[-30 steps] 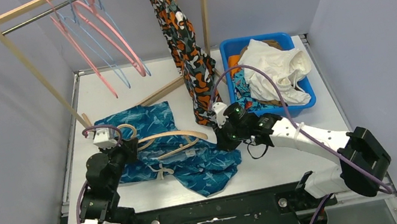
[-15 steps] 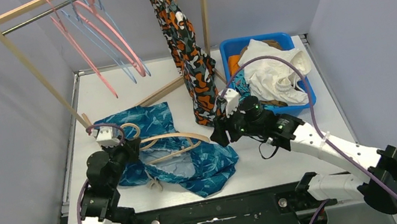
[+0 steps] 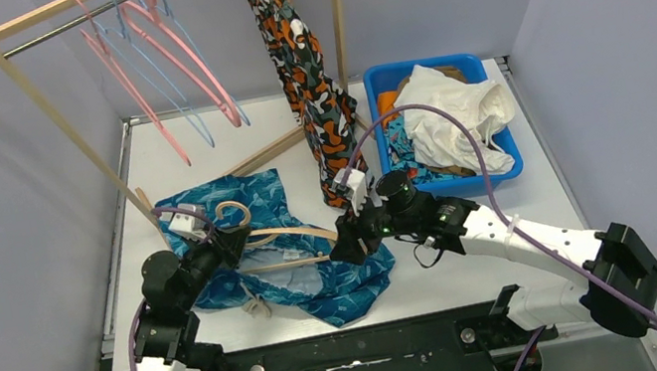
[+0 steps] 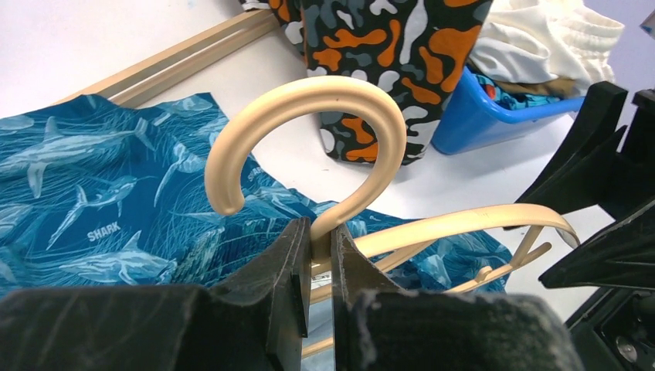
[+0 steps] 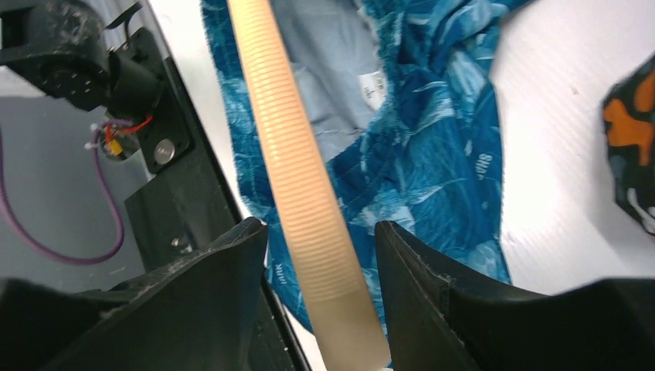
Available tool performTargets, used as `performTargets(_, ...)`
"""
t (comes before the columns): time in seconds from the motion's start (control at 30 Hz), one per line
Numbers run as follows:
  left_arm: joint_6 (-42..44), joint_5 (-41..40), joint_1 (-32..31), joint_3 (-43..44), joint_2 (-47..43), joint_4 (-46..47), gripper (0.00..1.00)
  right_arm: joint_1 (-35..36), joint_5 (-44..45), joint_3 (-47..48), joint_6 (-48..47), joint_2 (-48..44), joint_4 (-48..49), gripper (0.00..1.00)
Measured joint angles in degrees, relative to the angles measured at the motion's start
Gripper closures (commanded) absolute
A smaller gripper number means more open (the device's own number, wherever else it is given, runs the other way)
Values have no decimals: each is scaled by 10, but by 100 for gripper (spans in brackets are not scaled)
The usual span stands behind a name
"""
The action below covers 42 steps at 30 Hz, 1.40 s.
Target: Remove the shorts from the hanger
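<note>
The left gripper (image 4: 320,241) is clamped tight on the neck of the beige hanger (image 4: 324,100), just under the hook, which curls up beyond its fingertips; the right gripper (image 5: 320,297) has its jaws apart, one on each side of the hanger's ribbed arm, with a gap showing on both sides. The teal shark-print shorts (image 3: 321,287) lie crumpled on the table (image 3: 442,282) directly beneath both grippers and fill the space between them; the hanger lies over the cloth, and whether it is threaded through the waist I cannot tell. Beyond the right gripper, the camouflage shorts (image 3: 300,69) hang from the wooden rack (image 3: 37,96), their lower end close to its wrist; off to that gripper's right, close beside it, the blue bin (image 3: 513,155) holds the white shorts (image 3: 454,114) piled on other cloth.
</note>
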Motion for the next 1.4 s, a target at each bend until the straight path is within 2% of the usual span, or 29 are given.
performTargets(0.1, -2, 17, 0, 0, 1, 8, 100, 7, -17, 0, -8, 2, 4, 68)
performTargets(0.2, -4, 27, 0, -2, 2, 14, 100, 9, -31, 0, -16, 0, 14, 91)
performTargets(0.27, -9, 27, 2, -4, 5, 14, 100, 13, -49, 0, -26, -6, 16, 99)
performTargets(0.33, -15, 30, 2, -5, 6, 18, 88, 13, -47, 0, -30, -16, 11, 100)
performTargets(0.47, -16, 35, 0, -5, 4, 28, 52, 6, -43, 0, -38, -36, 1, 100)
performTargets(0.6, -13, 36, 0, -5, 4, 29, 35, -12, -34, 0, -38, -61, -26, 100)
performTargets(0.73, -12, 43, 0, -5, 4, 29, 31, -26, -13, 0, -41, -84, -63, 100)
performTargets(0.97, -10, 41, 0, -5, 1, 23, 31, -33, 30, 6, -42, -105, -113, 100)
performTargets(1.4, -2, -189, 0, -1, -49, -47, 30, -36, 129, 12, -42, -212, -116, 100)
